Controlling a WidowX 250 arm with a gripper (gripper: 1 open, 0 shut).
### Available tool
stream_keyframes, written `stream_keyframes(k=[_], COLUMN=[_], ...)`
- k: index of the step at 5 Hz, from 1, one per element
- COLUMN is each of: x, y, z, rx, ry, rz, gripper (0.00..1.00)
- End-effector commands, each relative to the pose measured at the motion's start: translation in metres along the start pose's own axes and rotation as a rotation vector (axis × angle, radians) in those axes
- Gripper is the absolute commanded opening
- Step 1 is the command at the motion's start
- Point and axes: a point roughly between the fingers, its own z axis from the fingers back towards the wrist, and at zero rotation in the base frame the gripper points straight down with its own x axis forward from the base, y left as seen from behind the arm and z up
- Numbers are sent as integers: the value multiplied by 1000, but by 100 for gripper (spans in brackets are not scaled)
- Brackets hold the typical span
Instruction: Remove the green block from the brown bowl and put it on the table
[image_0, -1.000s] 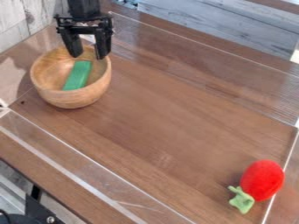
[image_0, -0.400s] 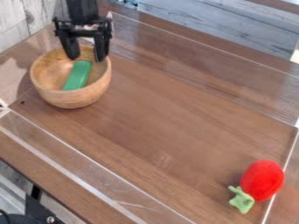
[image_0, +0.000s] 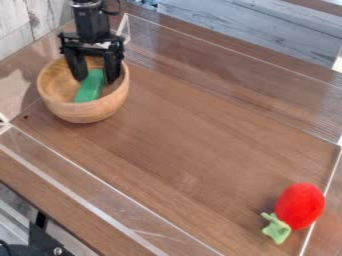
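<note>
The brown bowl (image_0: 83, 96) sits at the left of the table (image_0: 201, 130). The green block (image_0: 88, 90) lies tilted inside it, partly hidden by the gripper. My black gripper (image_0: 95, 71) points down into the bowl, open, with one finger on each side of the block's upper end. I cannot tell whether the fingers touch the block.
A red plush fruit (image_0: 299, 204) with a light-green stem (image_0: 277, 230) lies near the front right corner. Clear plastic edging (image_0: 80, 190) runs around the tabletop. A pale plank wall stands behind the table.
The gripper has sunk lower and shifted slightly left, going from above the bowl's far rim down into the bowl around the block. It stays open.
</note>
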Motion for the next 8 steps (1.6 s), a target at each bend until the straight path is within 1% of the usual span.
stream_keyframes(k=[1,2,3,5,7,8], x=[3,6,9,18,13,13], y=[13,23,33,39,43,43], z=[15,12,16,20,2,-6], rx=[8,-4,-27,-49,-93,-100], ry=[-48,-41,-29,-11,-10,-1], rz=[34,70,45,7,102,94], gripper=[0,100,100,100,100,100])
